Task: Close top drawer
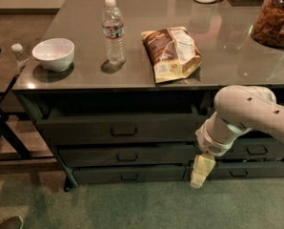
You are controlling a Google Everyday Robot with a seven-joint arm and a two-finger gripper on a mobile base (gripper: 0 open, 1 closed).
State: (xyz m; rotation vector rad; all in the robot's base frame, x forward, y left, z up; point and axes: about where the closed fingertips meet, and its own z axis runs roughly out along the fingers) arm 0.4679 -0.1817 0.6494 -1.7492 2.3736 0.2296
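Note:
The top drawer (pixel 85 128) is a wide dark grey-green drawer with a small rectangular pull handle (pixel 124 130) at its centre, just under the table top. Its front still sticks out from the cabinet face. Its interior is hidden, and only a dark strip shows above the panel. My gripper (pixel 201 171) hangs pointing down at the end of the white arm (pixel 247 113). It is right of and below the drawer's right end, in front of the lower drawers, and does not touch the handle.
On the grey table top (pixel 85 78) stand a white bowl (pixel 53 54), a water bottle (pixel 114 31), a snack bag (pixel 173 52) and a jar of snacks (pixel 274 17). Two shallower drawers (pixel 127 155) lie below. A narrower drawer stack (pixel 256 149) is at the right. A dark stand (pixel 4 132) is at the left.

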